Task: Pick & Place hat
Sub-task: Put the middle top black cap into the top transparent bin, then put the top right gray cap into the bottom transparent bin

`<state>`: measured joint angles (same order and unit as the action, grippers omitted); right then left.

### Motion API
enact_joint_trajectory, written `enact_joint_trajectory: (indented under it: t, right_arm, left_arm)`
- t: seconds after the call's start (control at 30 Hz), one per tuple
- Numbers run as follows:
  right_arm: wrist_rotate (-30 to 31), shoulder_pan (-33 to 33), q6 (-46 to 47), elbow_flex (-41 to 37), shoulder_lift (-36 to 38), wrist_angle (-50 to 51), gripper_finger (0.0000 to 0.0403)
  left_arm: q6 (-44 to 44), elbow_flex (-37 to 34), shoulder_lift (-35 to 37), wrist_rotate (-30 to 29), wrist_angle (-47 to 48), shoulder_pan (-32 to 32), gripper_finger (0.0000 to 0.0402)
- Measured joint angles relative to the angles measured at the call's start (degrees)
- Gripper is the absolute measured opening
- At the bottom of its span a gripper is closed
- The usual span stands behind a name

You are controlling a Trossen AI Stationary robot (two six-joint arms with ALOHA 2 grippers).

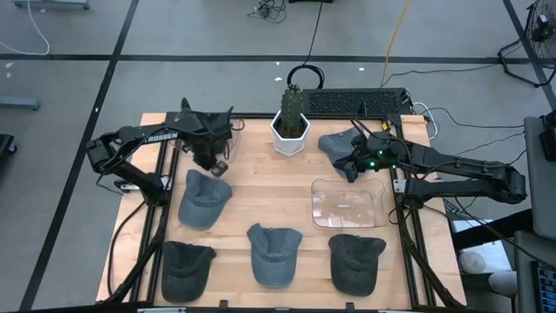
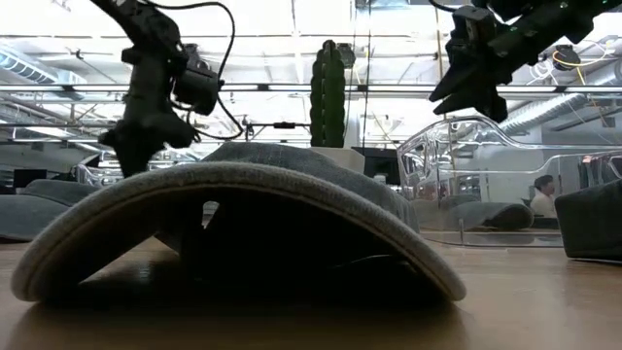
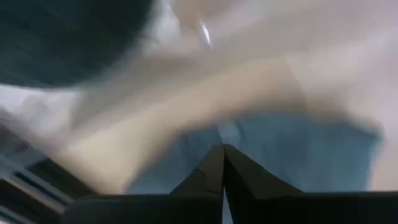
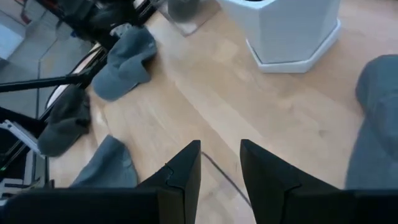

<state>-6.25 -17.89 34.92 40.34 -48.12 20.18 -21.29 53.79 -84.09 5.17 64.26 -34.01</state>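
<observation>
Wooden desk [image 1: 261, 204] carries six grey caps, one of them in a clear tray at the back left, a white hexagonal planter [image 1: 290, 136] with a cactus at the back centre, and another clear plastic tray [image 1: 348, 205] on the right side. Left arm reaches in from the left rear; its end effector [image 1: 214, 162] hangs just above the desk at the back edge of the nearest cap [image 1: 204, 199], fingers pinched fully together with nothing between them, as the left wrist view shows the two dark tips meeting over blue-grey cloth. That cap lies just in front of the end effector, towards the desk's near side, its crown to the rear and its brim pointing forward, so its long axis runs front to back, roughly in line with the fingers' approach. Left arm is plainly the nearer one to it. Right arm comes in from the right; the right end effector [image 1: 354, 167] hovers beside a fifth cap [image 1: 340, 143] at the back right, just behind the tray, fingers parted about a quarter of the way and holding nothing. Three more caps sit in a row along the front edge: left [image 1: 186, 268], middle [image 1: 274, 253], right [image 1: 356, 261]. Caps look soft, washed grey-blue denim, crowns slumped, brims curved; likely to fold under a pinch.
</observation>
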Motion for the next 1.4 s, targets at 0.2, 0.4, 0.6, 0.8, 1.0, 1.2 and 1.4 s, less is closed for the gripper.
enact_joint_trajectory:
  t: [0.2, 0.4, 0.6, 0.8, 1.0, 1.2, 1.4]
  right_arm:
    - [-0.01, 0.0, -1.59, 0.0, 0.0, -3.31, 0.0105]
    - [-0.03, 0.0, -0.05, 0.0, 0.0, -3.67, 0.0105]
    - [-0.03, 0.0, 0.47, 0.0, 0.43, -3.66, 0.0105]
    - [0.05, 0.0, 1.11, 0.0, 1.81, -3.68, 0.0105]
    - [0.12, 0.0, 0.28, 0.0, 2.76, -3.64, 0.0105]
    - [3.59, -0.08, -4.96, 1.07, 2.86, -3.45, 0.0105]
    - [4.6, -2.51, -9.4, 6.98, 1.81, 0.24, 0.0105]
  left_arm:
    - [-4.86, -0.65, 0.02, -8.48, -7.2, -1.27, 0.0029]
    - [-3.8, -0.65, 0.02, -13.15, -10.71, -5.53, 0.0013]
    - [-5.42, -0.65, 0.02, -15.28, -13.98, -9.61, 0.0015]
    - [-4.93, -0.65, 0.03, -15.74, -14.06, -11.92, 0.0018]
    - [-2.64, -0.65, 0.02, -9.0, -13.78, -11.56, 0.0007]
    - [-0.98, 0.57, 3.36, -9.17, -8.51, -9.43, 0.0056]
    - [-1.95, 2.15, 11.04, -11.0, -6.4, -8.49, 0.0105]
